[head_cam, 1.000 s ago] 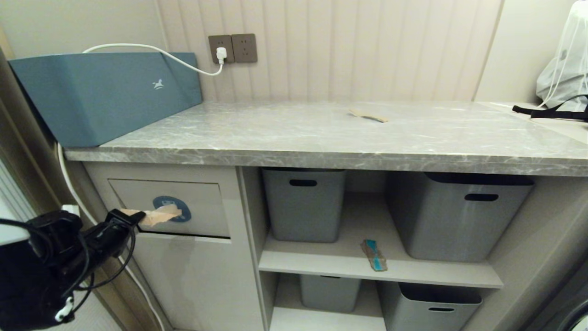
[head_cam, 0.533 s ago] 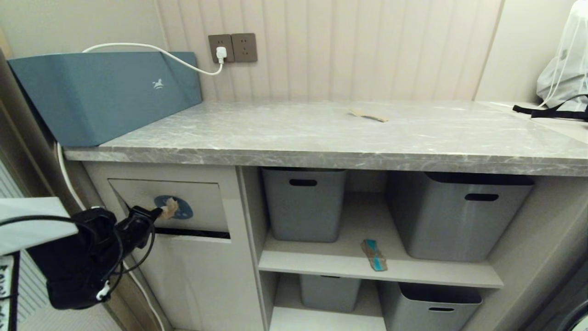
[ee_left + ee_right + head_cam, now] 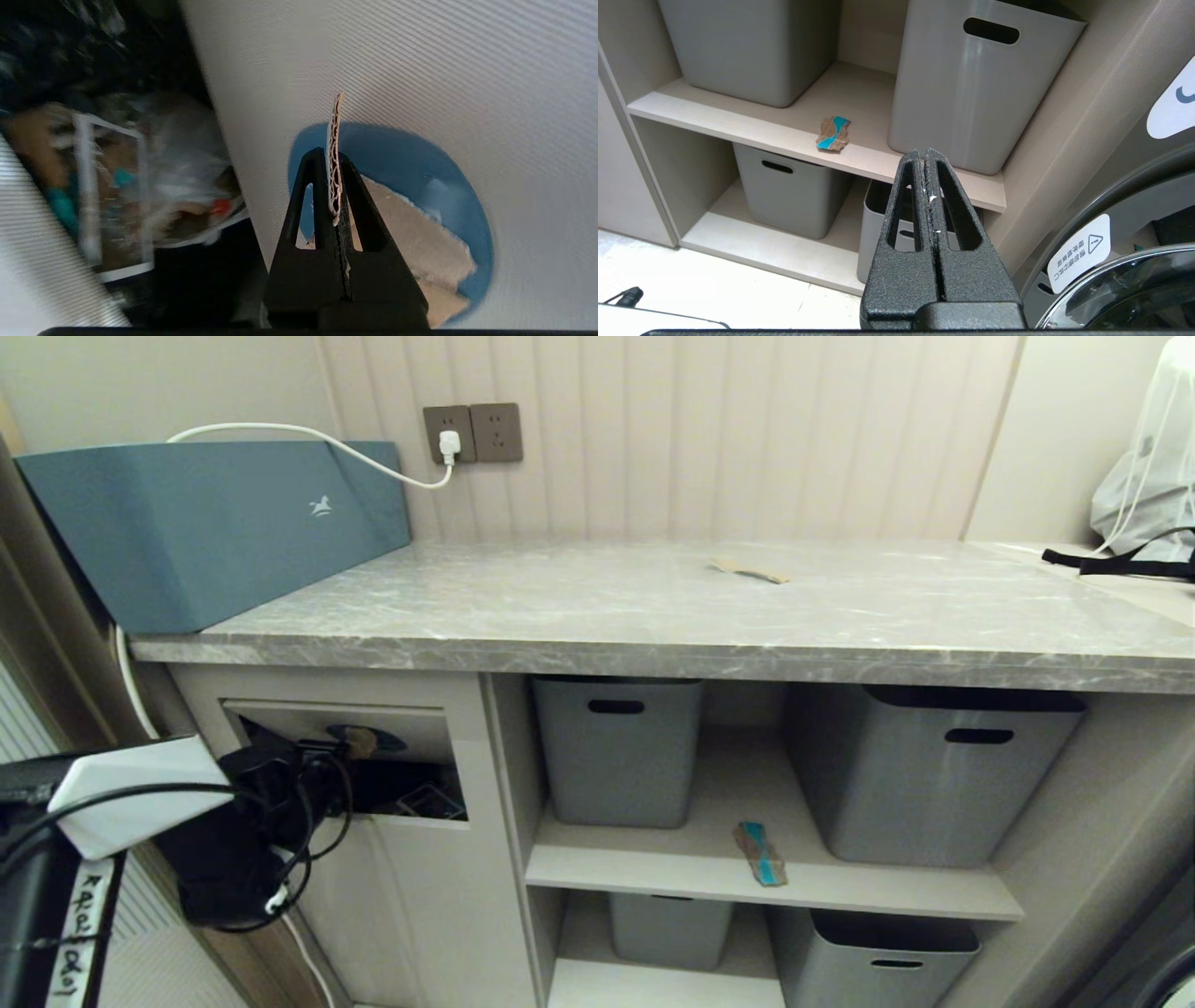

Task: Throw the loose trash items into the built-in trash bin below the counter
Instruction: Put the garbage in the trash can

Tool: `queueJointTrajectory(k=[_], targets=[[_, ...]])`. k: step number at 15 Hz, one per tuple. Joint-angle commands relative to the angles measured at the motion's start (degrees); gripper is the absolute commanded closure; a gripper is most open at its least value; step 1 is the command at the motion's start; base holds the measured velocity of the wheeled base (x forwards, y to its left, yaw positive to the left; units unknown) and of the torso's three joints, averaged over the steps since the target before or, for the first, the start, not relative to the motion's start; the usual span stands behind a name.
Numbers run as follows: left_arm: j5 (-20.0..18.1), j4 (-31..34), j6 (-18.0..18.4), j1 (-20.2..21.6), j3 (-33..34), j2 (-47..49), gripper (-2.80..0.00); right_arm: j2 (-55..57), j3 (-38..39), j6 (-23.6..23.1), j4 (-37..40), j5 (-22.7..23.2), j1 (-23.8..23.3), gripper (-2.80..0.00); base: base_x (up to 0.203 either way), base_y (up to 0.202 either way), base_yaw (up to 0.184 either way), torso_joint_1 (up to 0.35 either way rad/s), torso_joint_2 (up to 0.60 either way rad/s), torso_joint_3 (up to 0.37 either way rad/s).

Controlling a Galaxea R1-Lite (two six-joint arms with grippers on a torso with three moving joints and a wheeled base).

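Pressing the built-in trash bin's flap (image 3: 425, 737) inward at lower left, the left gripper (image 3: 344, 744) pinched a cardboard scrap (image 3: 334, 154), not yet dropped; another scrap (image 3: 749, 570) lay on the counter (image 3: 607, 616), a teal one (image 3: 761, 854) on the shelf (image 3: 653, 873); the right gripper (image 3: 925, 158) sat shut, empty.

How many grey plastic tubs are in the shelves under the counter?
4. Upper shelf: one left, one right. Lower shelf: one left, one right. Others could sit out of view.
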Motion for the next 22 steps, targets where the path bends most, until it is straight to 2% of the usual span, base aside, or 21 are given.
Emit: queueJointTrajectory(k=[1,3,6,7,9,12,13,19,22], targets=[[0.63,2.47,-3.14,-0.3,-3.52,0.13,0.0,0.09,0.0,-0.09,0.01,0.05,0.02,0.0,0.0,0.0,0.0,0.0,0.0,0.0],[1.58,6.87,-5.75,-0.3,-5.92,0.25,0.0,0.09,0.0,-0.09,0.01,0.05,0.02,0.0,0.0,0.0,0.0,0.0,0.0,0.0],[1.52,7.25,-5.57,-0.3,-6.1,0.88,0.0,0.09,-0.03,-0.17,0.01,0.05,0.02,0.0,0.0,0.0,0.0,0.0,0.0,0.0],[1.29,7.29,-5.12,-0.27,-6.18,1.49,0.0,0.09,-0.09,-0.17,0.01,0.05,0.02,0.0,0.0,0.0,0.0,0.0,0.0,0.0],[-0.3,7.09,-0.08,0.19,-6.33,2.83,0.0,0.09,-0.09,-0.17,0.1,0.05,0.02,0.0,0.0,0.0,0.0,0.0,0.0,0.0],[-1.93,7.04,0.93,0.5,-6.94,3.07,0.0,0.09,-0.09,-0.17,0.1,0.05,0.02,0.0,0.0,0.0,0.0,0.0,0.0,0.0],[-1.94,7.05,0.93,0.5,-7.13,3.12,-2.8,0.09,-0.09,-0.17,0.1,0.05,0.02,0.0,0.0,0.0,0.0,0.0,0.0,0.0],[-2.02,7.57,1.11,0.41,-7.56,3.39,-2.8,0.09,-0.06,-0.17,0.1,0.05,0.02,0.0,0.0,0.0,0.0,0.0,0.0,0.0],[-1.9,9.94,3.46,0.41,-9.01,3.99,-2.8,0.09,-0.09,-0.17,0.1,0.05,0.02,0.0,0.0,0.0,0.0,0.0,0.0,0.0]])
